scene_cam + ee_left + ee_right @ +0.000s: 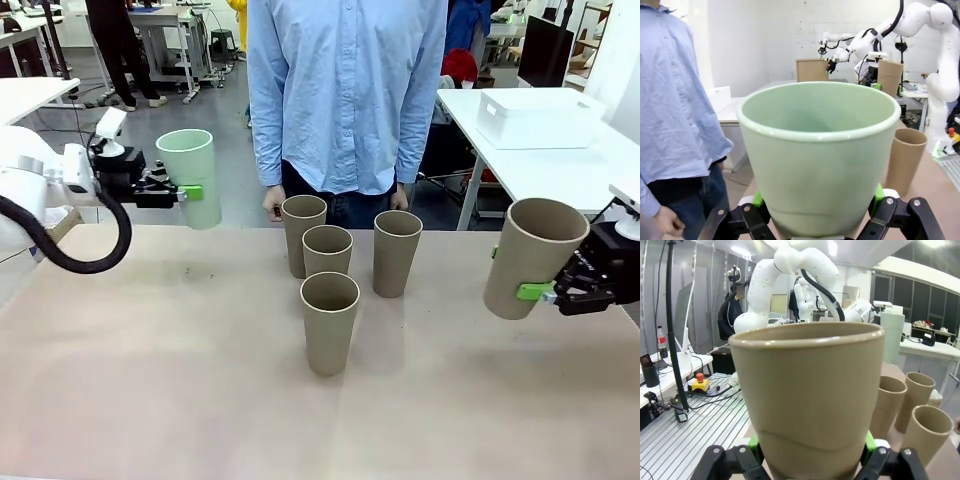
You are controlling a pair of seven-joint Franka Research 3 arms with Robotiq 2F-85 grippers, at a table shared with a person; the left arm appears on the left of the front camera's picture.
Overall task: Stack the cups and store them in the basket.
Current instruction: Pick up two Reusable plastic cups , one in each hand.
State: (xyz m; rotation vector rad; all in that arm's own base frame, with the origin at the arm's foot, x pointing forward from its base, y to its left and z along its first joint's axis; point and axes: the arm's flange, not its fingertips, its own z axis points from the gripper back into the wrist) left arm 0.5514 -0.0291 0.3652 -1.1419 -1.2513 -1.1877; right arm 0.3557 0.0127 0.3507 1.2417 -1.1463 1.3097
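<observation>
Left gripper (190,192) sits at the upper left of the front view, clamped on the mint cup (189,176). The green pads pinch the cup's lower wall from both sides, mouth up, and the cup is held in the air above the far-left table (150,390) edge. The left wrist view confirms it: a pad is pressed against each side of the cup near its base. Right gripper (536,292) is at the right edge of the frame, clenched on a tan cup (531,256) low on its wall. That cup hangs clear of the table, mouth up and leaning a little toward the right edge. Four more stand upright and close together mid-table: back-left cup (302,232), middle cup (327,250), back-right cup (396,252), and front cup (330,322) nearest me. I cannot tell whether any of them touch. A person (345,90) in a light blue shirt stands at the far edge, hands down just behind the back cups. A white bin (535,116) sits on a white side table at the upper right, well apart from both arms.
</observation>
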